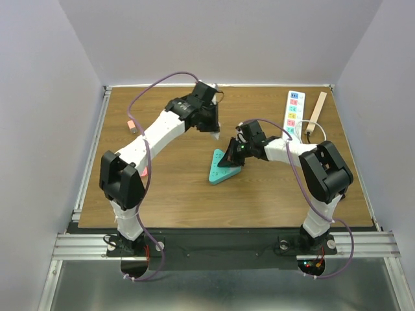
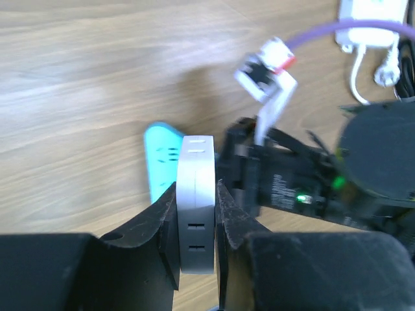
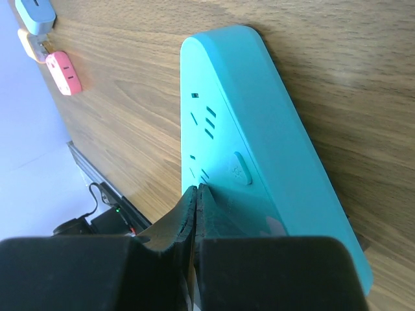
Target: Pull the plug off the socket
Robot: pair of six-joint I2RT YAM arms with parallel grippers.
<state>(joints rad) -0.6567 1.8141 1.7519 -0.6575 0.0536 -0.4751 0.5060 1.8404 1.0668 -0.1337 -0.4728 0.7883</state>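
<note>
Table (image 1: 168, 194): wood, grey walls around.
Right gripper (image 3: 197, 201): fingers together, tips pressing on teal socket (image 3: 259, 142); best to hold it pinned.
Left gripper (image 2: 196, 188): clamped on white plug (image 2: 196, 162), seemingly clear of socket; lift straight.
Far edge: power strip (image 1: 295, 110).

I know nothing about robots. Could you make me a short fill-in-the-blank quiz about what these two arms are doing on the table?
1. The left gripper clamps a ____ plug in its jaws.
2. The right gripper, set on the teal socket, has its jaws shut on ____.
3. The power strip with coloured buttons lies beside a ____ stick.

Missing words: white; nothing; wooden.
</note>
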